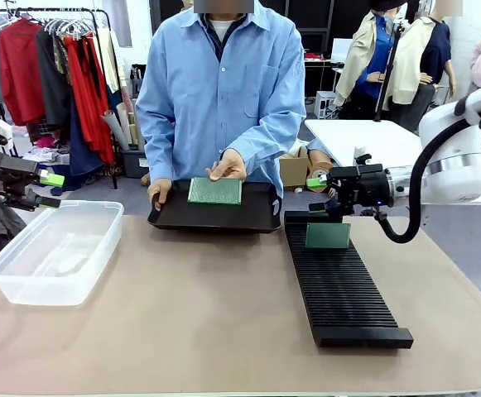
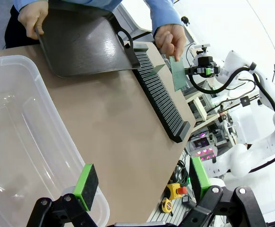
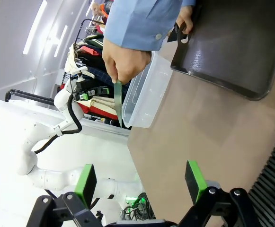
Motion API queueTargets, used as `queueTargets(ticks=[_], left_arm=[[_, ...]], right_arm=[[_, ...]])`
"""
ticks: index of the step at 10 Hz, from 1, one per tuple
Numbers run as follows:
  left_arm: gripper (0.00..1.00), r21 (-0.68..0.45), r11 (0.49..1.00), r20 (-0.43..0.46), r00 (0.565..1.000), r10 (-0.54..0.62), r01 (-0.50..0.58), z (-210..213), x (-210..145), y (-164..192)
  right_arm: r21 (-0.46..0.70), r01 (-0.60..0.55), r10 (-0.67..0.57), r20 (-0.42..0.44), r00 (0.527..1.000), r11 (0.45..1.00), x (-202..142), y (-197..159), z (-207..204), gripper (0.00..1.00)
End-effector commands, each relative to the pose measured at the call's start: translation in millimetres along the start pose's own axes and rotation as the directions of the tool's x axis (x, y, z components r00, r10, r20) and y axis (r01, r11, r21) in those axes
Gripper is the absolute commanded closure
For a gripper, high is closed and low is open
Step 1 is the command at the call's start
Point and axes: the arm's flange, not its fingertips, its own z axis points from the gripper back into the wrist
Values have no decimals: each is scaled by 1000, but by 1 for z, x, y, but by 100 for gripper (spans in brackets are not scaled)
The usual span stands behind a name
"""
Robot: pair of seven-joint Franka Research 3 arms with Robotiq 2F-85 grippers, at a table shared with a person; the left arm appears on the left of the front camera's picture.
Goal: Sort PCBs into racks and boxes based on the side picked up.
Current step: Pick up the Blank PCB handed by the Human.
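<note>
— Beige bench (image 1: 182, 331), broad and plain at our side. What lies nearest?
— At the left, the clear box (image 1: 54, 248), its short side toward us. At the right, the long black rack (image 1: 343, 298), running away from us across the bench.
— And the robot?
— Its left hand (image 2: 142, 184) hangs in the air above the box's left side, fingers spread wide, released. Its right hand (image 3: 140, 182) hangs by the rack's far end, raised off the bench, fingers equally apart, gripping nothing.
— Any boards in it?
— One PCB (image 1: 328, 236) stands upright in a slot near the rack's far end, dark green face toward us.
— Farther back?
— A person in a blue shirt (image 1: 223, 91) stands at the far side. The person's one hand (image 1: 159, 192) grips the handle of a shallow black tray (image 1: 223, 217) at the bench's far edge. The person's other hand (image 1: 228, 168) pinches a second PCB (image 1: 215, 191) by its top edge, so it hangs close to the tray, lighter patterned face toward us.
— Behind that?
— A clothes rail (image 1: 58, 11) with red and grey garments, far left.
</note>
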Motion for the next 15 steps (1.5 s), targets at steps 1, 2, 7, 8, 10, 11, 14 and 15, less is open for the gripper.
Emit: queueTargets(ticks=[1, 2, 7, 8, 10, 11, 14, 15], left_arm=[[0, -2, 1000, -1, 1000, 0, 0, 1, 1, -2], [0, -2, 1000, -1, 1000, 0, 0, 1, 1, -2], [0, -2, 1000, -1, 1000, 0, 0, 1, 1, -2], [0, -2, 1000, -1, 1000, 0, 0, 1, 1, -2], [0, -2, 1000, -1, 1000, 0, 0, 1, 1, -2], [0, -2, 1000, -1, 1000, 0, 0, 1, 1, -2], [0, -2, 1000, -1, 1000, 0, 0, 1, 1, -2], [0, -2, 1000, -1, 1000, 0, 0, 1, 1, -2]], right_arm=[[21, -40, 40, 22, 999, 999, 8, -7, -20, 0], [36, -51, 50, 24, 998, 998, 9, -10, -30, 0], [101, -67, 66, 12, 998, 993, 15, -16, -75, 0], [117, -66, 65, 15, 998, 991, 17, -16, -83, 0], [123, -55, 55, 3, 998, 991, 18, -12, -97, 0], [129, -65, 66, -1, 998, 990, 19, -10, -104, 0], [159, -83, 87, -18, 996, 984, 23, -8, -124, 0], [165, -86, 91, -26, 995, 983, 24, -8, -131, 0]])
